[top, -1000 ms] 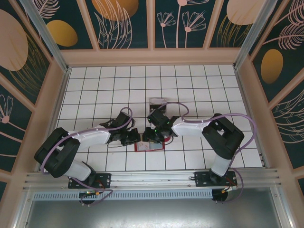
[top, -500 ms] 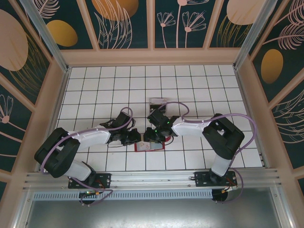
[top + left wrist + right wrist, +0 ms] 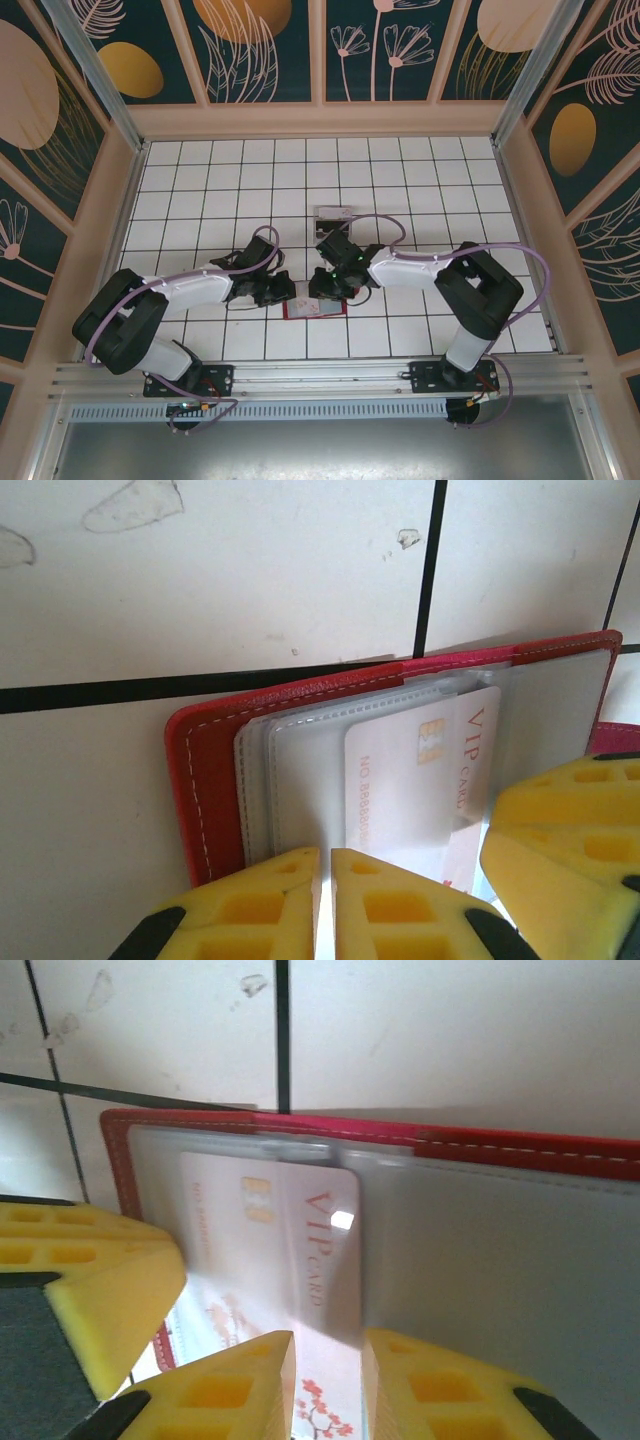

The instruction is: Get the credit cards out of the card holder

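— Where is the card holder [image 3: 200,780]?
— We see it lying open and flat, right at the tips of the left gripper [image 3: 325,865], whose yellow fingers [image 3: 250,900] are close together but not touching.
— And the cards?
— One pale VIP credit card [image 3: 280,1230] sits in a clear pocket [image 3: 480,1260], just ahead of the right gripper [image 3: 330,1350], whose fingers stand slightly apart.
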Robot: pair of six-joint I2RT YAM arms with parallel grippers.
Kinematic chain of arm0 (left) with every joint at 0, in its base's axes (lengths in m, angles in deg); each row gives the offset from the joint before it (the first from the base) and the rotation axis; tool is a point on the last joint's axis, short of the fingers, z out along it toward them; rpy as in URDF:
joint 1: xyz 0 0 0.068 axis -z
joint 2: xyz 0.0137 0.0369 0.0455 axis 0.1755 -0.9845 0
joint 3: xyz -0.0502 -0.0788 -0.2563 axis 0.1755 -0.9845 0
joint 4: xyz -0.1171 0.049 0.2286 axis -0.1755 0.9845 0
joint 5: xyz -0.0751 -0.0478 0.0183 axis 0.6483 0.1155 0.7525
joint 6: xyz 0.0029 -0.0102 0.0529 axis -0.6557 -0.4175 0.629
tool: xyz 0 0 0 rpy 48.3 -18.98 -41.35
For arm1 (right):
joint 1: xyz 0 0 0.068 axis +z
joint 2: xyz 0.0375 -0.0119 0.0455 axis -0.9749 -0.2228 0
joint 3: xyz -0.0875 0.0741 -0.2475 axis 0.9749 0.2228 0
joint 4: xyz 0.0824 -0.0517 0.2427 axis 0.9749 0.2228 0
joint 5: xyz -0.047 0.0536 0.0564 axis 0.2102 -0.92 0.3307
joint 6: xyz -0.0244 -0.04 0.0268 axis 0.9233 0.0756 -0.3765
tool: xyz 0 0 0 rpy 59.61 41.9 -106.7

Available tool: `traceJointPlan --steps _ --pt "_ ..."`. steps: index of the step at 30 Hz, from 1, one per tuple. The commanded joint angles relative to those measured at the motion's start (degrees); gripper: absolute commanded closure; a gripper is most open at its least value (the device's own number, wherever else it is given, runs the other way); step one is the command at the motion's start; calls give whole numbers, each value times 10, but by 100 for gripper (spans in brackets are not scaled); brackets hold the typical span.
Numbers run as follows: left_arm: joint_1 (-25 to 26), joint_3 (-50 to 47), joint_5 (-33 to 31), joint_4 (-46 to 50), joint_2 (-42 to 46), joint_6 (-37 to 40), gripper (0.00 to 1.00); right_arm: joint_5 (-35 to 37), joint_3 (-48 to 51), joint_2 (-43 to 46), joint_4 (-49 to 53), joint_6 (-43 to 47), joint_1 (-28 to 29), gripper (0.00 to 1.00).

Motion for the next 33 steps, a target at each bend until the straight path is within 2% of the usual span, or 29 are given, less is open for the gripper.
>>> traceJointPlan --steps 1,10,23,33 --pt "3 8 -15 38 -1 10 87 -9 14 -3 -18 3 -4 76" --pt "3 9 -16 41 -1 11 88 -27 33 -10 -47 2 -8 76" --pt "3 7 -16 41 -5 10 91 -58 49 -14 -92 0 -11 82" --pt "3 8 -15 42 -6 10 91 -85 75 -29 -135 -13 -16 79"
